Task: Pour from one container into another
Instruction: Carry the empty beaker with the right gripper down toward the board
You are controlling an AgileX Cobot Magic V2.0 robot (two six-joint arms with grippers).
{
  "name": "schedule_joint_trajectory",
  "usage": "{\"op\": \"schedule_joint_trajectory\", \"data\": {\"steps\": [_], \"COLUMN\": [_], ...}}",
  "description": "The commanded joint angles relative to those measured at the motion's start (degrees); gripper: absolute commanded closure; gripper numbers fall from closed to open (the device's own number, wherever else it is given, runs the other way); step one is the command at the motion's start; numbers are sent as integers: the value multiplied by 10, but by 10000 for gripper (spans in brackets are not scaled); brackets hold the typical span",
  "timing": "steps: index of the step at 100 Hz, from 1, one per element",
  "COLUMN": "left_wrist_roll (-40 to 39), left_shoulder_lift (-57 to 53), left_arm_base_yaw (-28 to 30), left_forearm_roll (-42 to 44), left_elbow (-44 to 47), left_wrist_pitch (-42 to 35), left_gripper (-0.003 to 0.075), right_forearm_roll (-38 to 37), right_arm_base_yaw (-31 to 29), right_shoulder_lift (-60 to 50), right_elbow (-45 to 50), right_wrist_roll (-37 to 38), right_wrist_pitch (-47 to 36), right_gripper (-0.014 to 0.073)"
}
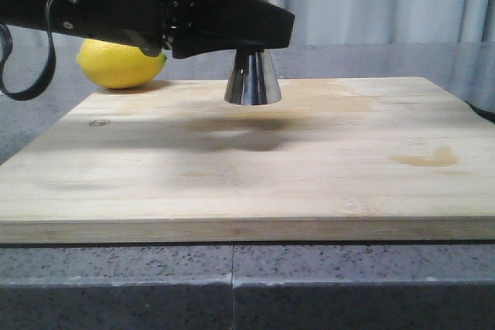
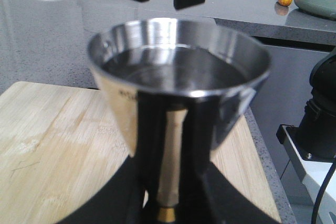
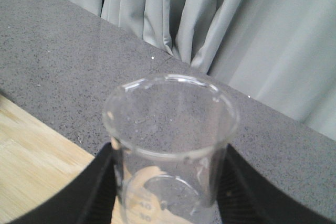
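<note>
Up close, each wrist view shows its end effector gripping — left the jigger (image 2: 178,87), right the beaker (image 3: 170,145).

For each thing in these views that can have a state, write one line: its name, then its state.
Jigger: upright, clear of the board, liquid in its top cup, held at the waist.
Beaker: upright, looks empty, held.
Left tool: shut on the jigger.
Right tool: shut on the beaker.
Lemon: whole, lying beyond the board.
</note>
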Motion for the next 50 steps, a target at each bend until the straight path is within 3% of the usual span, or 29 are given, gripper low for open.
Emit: {"op": "schedule_joint_trajectory", "data": {"steps": [1, 24, 50], "left_wrist_roll": [-4, -4, -4], "left_shoulder_lift": [-28, -28, -28], "left_arm_base_yaw": [-6, -6, -6], "left_forearm_roll": [-23, -23, -23], "left_elbow": [-13, -13, -13], "left_wrist_pitch": [-114, -114, -114], "left_gripper": [739, 739, 739], "right_forearm_roll": [57, 115, 125], "right_arm_base_yaw": [-5, -5, -12], "right_shoulder_lift": [-11, -11, 24], "right_elbow": [10, 71, 111], "right_wrist_roll": [-43, -64, -64], "right_wrist_pitch": [-94, -204, -291], "right_gripper": [558, 558, 558]}}
